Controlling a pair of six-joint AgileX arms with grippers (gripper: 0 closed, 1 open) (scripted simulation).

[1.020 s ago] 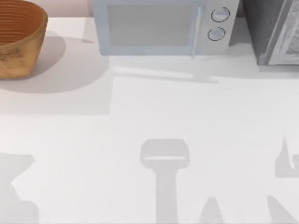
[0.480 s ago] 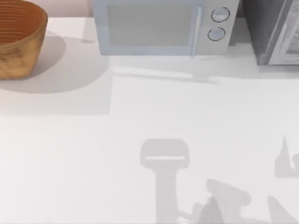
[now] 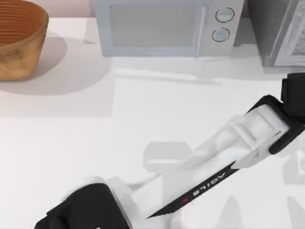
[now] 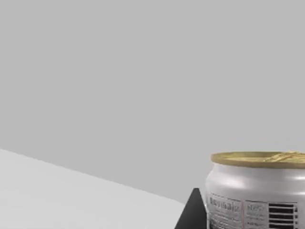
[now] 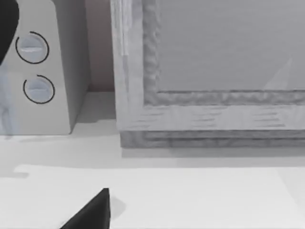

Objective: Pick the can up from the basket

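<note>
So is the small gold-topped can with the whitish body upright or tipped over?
Upright. In the left wrist view the gold-topped whitish can has its round gold end level on top and its label print running horizontally. What it stands on cannot be told.

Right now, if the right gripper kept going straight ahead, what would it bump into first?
Probably the grey cabinet, which sits straight ahead in the right wrist view, with the microwave off to one side. How far away it is is hard to tell.

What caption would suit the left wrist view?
Upright gold-topped can, close to the camera, against a plain grey background.
</note>
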